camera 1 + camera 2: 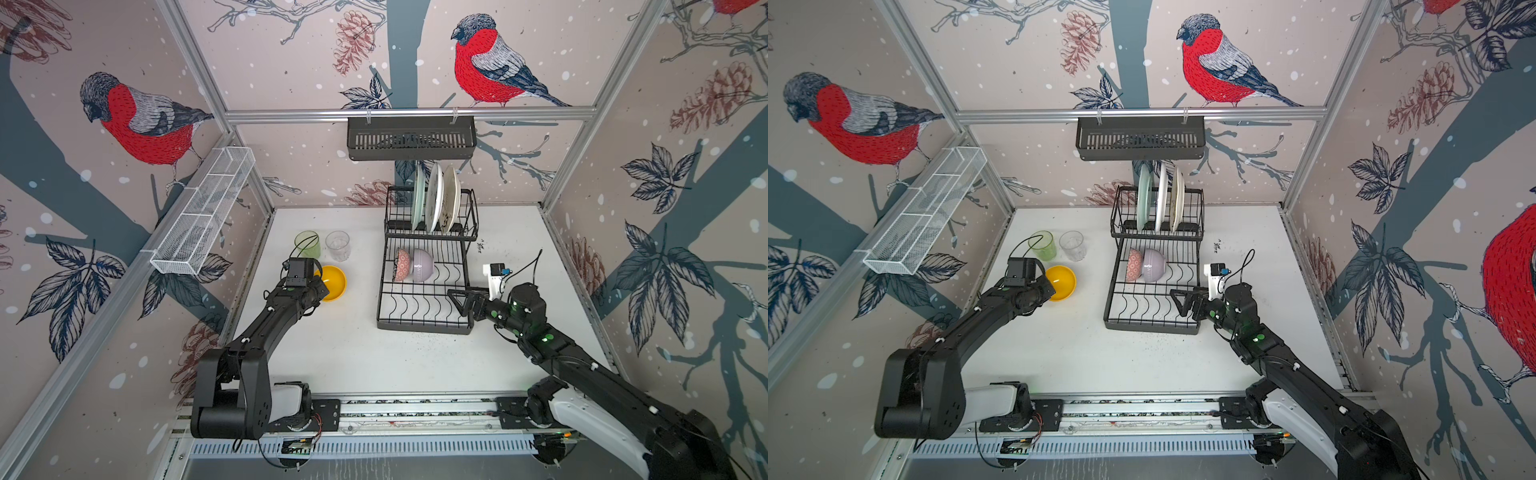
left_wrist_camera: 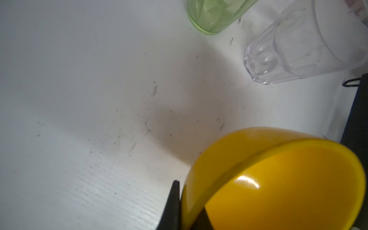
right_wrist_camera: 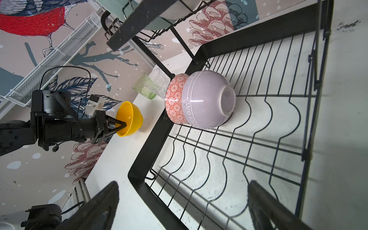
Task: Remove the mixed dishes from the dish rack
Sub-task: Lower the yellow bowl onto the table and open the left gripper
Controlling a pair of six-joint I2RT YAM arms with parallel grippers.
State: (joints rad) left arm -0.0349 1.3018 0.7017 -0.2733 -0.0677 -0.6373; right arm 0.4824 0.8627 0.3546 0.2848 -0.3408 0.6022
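Observation:
The black wire dish rack (image 1: 424, 329) (image 3: 139, 157) stands at the back middle of the white table in both top views. Its raised tier holds a pale green plate (image 1: 419, 199), a white patterned plate (image 1: 434, 201) and a cream plate (image 1: 451, 203) on edge. A pink bowl (image 3: 175, 99) and a lilac bowl (image 3: 205, 99) lie nested on their sides on the lower grid. My left gripper (image 2: 185, 207) (image 3: 122, 125) is shut on the rim of a tilted yellow bowl (image 1: 334, 282) (image 2: 288, 179), left of the rack. My right gripper (image 3: 184, 189) (image 1: 457, 299) hangs open over the grid's near right part.
A green glass (image 1: 308, 245) (image 2: 215, 16) and a clear glass (image 1: 338, 246) (image 2: 288, 49) stand upright on the table (image 1: 353, 357) behind the yellow bowl. A black slotted basket (image 1: 411, 139) hangs on the back wall above the plates. A white mesh basket (image 1: 203, 212) runs along the left wall.

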